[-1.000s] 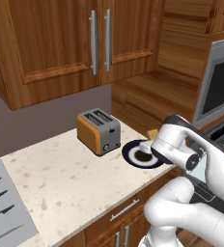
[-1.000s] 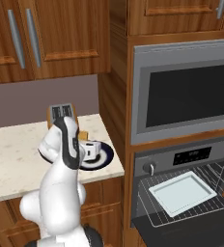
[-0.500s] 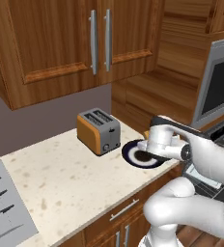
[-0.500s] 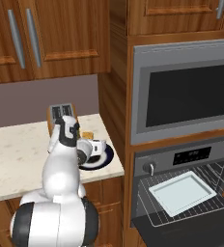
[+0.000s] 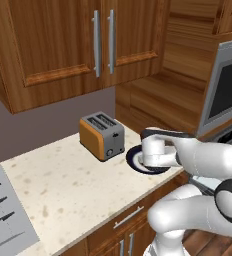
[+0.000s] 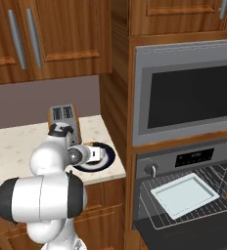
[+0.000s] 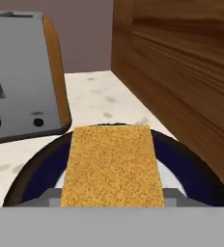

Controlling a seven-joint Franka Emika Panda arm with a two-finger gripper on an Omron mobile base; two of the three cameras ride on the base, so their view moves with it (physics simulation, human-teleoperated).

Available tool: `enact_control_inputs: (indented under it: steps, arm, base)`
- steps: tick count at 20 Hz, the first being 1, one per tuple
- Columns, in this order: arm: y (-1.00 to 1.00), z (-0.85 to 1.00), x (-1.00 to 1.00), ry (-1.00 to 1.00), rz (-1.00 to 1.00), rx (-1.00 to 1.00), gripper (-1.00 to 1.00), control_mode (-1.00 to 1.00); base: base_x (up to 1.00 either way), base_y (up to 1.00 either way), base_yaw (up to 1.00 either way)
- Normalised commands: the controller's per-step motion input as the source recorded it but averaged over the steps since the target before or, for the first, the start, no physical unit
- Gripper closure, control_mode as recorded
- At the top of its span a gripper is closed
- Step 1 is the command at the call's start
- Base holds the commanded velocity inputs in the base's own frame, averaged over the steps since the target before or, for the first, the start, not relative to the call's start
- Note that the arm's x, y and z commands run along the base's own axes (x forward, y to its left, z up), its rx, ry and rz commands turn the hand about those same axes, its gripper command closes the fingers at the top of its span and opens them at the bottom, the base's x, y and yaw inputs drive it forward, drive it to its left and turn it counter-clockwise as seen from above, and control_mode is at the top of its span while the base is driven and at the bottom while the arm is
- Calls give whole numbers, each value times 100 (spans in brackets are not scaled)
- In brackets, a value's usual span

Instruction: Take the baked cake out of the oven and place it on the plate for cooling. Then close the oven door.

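One risk first: release may be sloppy; cake [image 7: 111, 166] sits between the gripper [image 7: 115, 197] tips over the plate, and whether it rests on the plate or hangs just above cannot be told; a drop from height could tip it off the rim
Gripper state: clenched on the cake by my reading; grey finger tips [image 7: 48, 197] flank its near edge on both sides, touching it
Cake place: over the plate centre in hand view, near edge towards the camera; hidden behind the wrist in both base views
Plate [image 5: 136, 161]: at the counter's right end, close to the front edge and the wood side panel; navy rim shows on both sides of the cake in hand view
Plate risk: a sideways pull on retreat could drag the plate towards the counter's front edge
Toaster [image 7: 22, 72]: just beyond the plate on its left, near but apart; a wide lift-out swing could clip it
Wood panel [image 7: 181, 67]: close on the plate's right; little room for the wrist to swing that way
Oven door [image 6: 184, 233]: down and open, pale tray [image 6: 185, 194] on the rack; closing not yet done; arm must cross from the counter to the oven [image 6: 184, 161]
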Motion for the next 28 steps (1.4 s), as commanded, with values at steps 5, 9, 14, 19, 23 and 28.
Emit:
enact_control_inputs:
  steps: [5,9,14,19,23,28]
  arm:
    - [0,0,0,22,0,0,100,-100]
    - [0,0,10,15,0,0,100,-100]
    - [0,8,23,12,0,0,100,-100]
    - [0,20,29,13,0,0,100,-100]
    - [-6,17,28,14,0,0,100,-100]
    - [-16,22,26,15,0,0,100,-100]
  base:
    - [0,0,0]
    - [0,0,0]
    - [0,0,0]
    - [0,0,0]
    - [0,0,0]
    - [0,0,0]
